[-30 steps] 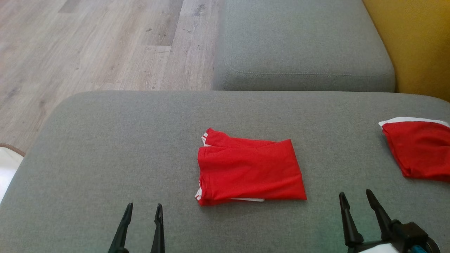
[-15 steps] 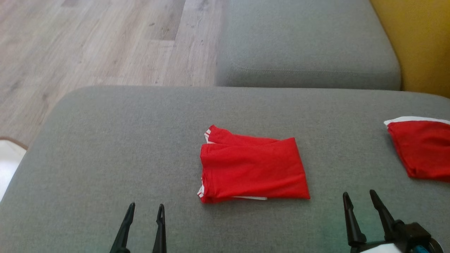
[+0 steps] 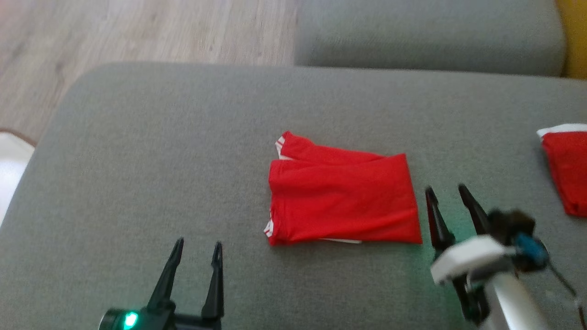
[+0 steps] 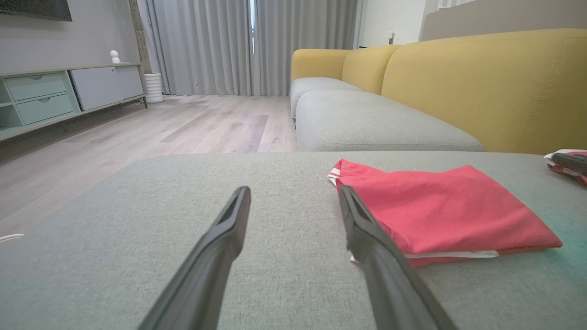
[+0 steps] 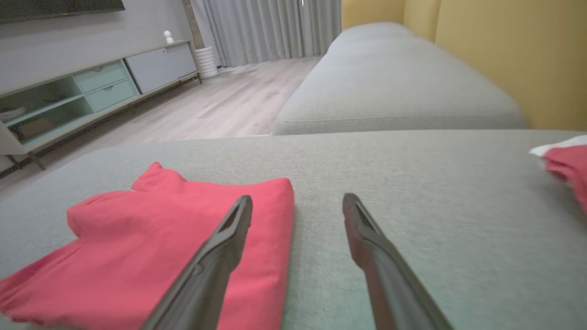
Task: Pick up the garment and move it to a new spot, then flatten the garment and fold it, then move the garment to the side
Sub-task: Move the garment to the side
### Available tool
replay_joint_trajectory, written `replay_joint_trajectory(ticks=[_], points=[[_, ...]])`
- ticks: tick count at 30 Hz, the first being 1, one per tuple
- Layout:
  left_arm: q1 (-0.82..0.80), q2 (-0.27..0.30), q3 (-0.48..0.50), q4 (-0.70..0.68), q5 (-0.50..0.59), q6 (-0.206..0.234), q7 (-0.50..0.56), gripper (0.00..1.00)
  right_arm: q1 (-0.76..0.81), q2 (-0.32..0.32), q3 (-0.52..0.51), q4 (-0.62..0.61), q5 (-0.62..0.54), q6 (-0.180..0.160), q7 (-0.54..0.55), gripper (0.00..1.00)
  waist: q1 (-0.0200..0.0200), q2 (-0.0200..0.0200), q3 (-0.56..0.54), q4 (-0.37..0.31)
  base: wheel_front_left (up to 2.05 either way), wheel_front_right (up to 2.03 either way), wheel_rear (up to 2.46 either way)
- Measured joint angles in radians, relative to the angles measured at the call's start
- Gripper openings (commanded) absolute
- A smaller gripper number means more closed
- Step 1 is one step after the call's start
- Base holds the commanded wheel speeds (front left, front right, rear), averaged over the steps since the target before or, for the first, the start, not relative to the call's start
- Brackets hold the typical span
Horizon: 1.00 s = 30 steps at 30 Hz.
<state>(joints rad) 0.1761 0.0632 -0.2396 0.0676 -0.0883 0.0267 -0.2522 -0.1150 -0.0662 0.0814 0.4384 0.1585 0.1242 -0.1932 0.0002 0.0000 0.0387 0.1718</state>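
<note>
A red garment with white trim lies folded in a flat rectangle on the grey cushion. It also appears as a folded red garment right of the fingers in the left wrist view, and as the red garment left of them in the right wrist view. My right gripper hovers open just off the fold's right edge, nothing between its fingers. My left gripper stands open near the front, left of the garment and apart from it.
A second red piece of clothing with a white edge lies at the cushion's far right. Another grey seat cushion sits behind, with a yellow backrest and wood floor to the left.
The head camera has tilted down and the picture has shifted. My right gripper has moved forward beside the garment's right edge. The left gripper has advanced slightly. The garment lies as before.
</note>
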Motion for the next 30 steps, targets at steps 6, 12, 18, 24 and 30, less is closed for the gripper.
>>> replay_joint_trajectory(ticks=[6,12,18,24,30], points=[[-0.072,-0.005,-0.028,0.003,0.000,-0.018,0.000,1.00,-0.170,-0.002,0.026,0.138,0.124,0.000,0.171,1.00,0.0001,0.0000,0.060,0.018,0.00,0.00,0.00],[-0.093,-0.006,-0.053,0.025,-0.014,-0.018,0.000,1.00,-0.203,-0.005,0.041,0.262,0.171,0.000,0.295,0.00,-0.0001,0.0000,0.076,0.051,0.00,0.00,0.00],[-0.092,-0.006,-0.053,0.025,-0.027,-0.005,0.000,1.00,-0.204,-0.012,0.089,0.248,0.251,0.000,0.271,0.00,-0.0002,0.0000,0.077,0.034,0.00,0.00,0.00],[-0.097,-0.006,-0.046,0.015,-0.027,-0.004,0.000,1.00,-0.257,-0.114,0.096,0.179,0.186,0.000,0.271,0.00,-0.0002,0.0000,0.104,-0.016,0.00,0.00,0.00],[-0.140,-0.007,-0.025,-0.003,-0.026,-0.011,0.000,1.00,-0.345,-0.257,0.038,0.025,0.130,0.000,0.366,0.00,-0.0001,0.0000,0.150,-0.088,0.00,0.00,0.00]])
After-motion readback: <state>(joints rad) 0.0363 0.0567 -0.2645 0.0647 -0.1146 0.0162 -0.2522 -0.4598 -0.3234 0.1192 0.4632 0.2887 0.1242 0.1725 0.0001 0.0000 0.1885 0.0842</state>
